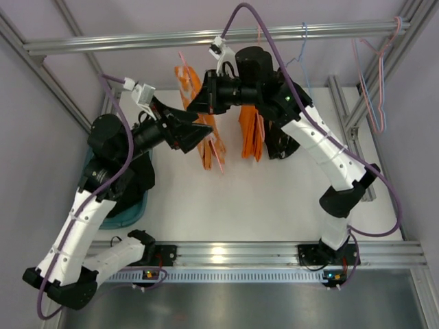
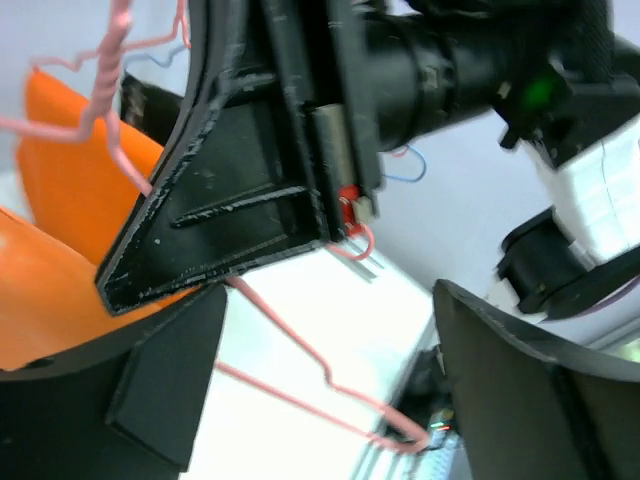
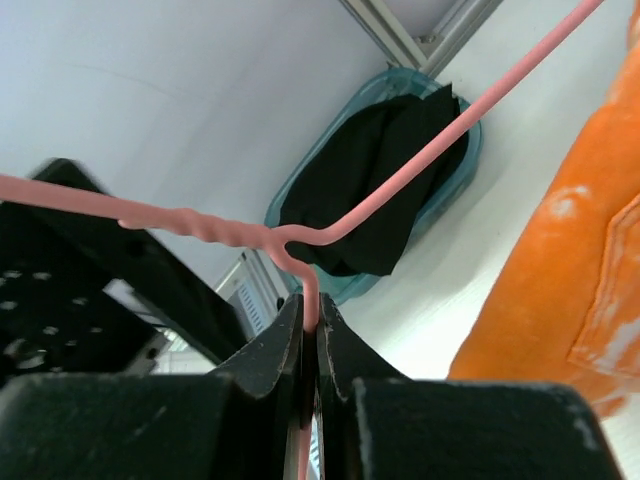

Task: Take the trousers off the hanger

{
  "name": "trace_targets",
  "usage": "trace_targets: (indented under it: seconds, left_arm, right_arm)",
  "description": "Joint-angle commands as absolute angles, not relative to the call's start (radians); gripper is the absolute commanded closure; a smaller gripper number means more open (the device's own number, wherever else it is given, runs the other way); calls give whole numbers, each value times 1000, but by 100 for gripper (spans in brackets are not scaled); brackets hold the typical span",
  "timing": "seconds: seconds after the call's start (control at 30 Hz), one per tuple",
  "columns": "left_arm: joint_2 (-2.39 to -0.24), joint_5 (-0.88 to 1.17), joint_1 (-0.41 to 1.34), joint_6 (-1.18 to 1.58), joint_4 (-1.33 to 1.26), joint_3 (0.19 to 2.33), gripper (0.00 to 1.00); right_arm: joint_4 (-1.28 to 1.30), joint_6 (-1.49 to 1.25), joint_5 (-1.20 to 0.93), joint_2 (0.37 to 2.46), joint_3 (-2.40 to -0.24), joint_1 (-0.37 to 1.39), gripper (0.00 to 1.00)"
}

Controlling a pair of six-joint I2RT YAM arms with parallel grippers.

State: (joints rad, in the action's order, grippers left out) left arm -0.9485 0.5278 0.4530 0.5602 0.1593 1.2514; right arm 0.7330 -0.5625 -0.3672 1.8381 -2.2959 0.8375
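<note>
Wire hanger (image 3: 215,228), thin and pink, sits clamped in right pincer (image 3: 310,312).

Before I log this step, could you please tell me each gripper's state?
Left gripper: open.
Right gripper: closed on the hanger.

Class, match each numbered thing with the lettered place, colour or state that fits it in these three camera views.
Things:
1. right gripper
2. left gripper
3. black garment
4. trousers

Descriptions:
A. lies in the teal bin
B. open
C. orange with whitish marks
D. clamped on the hanger

Pairs: 1-D, 2-B, 3-A, 4-C
</note>
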Motion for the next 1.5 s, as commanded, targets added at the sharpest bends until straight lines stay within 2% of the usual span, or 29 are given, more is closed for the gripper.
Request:
trace_targets:
  seconds: [0.0, 0.17, 0.3, 0.47, 0.7, 0.83, 1.0, 1.23, 1.47]
  left_arm:
    - [-870, 457, 451, 263, 141, 1324, 7]
    - [-781, 362, 449, 74, 338, 1299, 6]
    - [-637, 362, 451, -95, 437, 1140, 7]
    - [-574, 359, 451, -202, 508, 1033, 7]
    - [-669, 411, 453, -207, 503, 1005, 9]
    - [-727, 474, 453, -209, 499, 1008, 9]
    - [-753, 477, 454, -187, 448, 997, 9]
    - [-782, 374, 488, -130, 319, 976, 11]
    - [-847, 209, 684, -133, 236, 979, 12]
  right_arm:
    - [657, -551, -408, 1729, -2310, 856, 100]
    - [695, -618, -385, 1698, -2318, 854, 100]
    - [690, -660, -388, 1681, -2324, 856, 100]
    - [701, -725, -353, 1687, -2373, 854, 100]
    - [673, -781, -256, 1671, -2388, 856, 100]
    - [502, -833, -181, 1603, -2219, 856, 100]
    - [439, -887, -104, 1591, -2186, 857, 100]
    - [446, -937, 49, 1632, -2241, 887, 100]
    - [453, -962, 189, 1655, -2250, 919, 100]
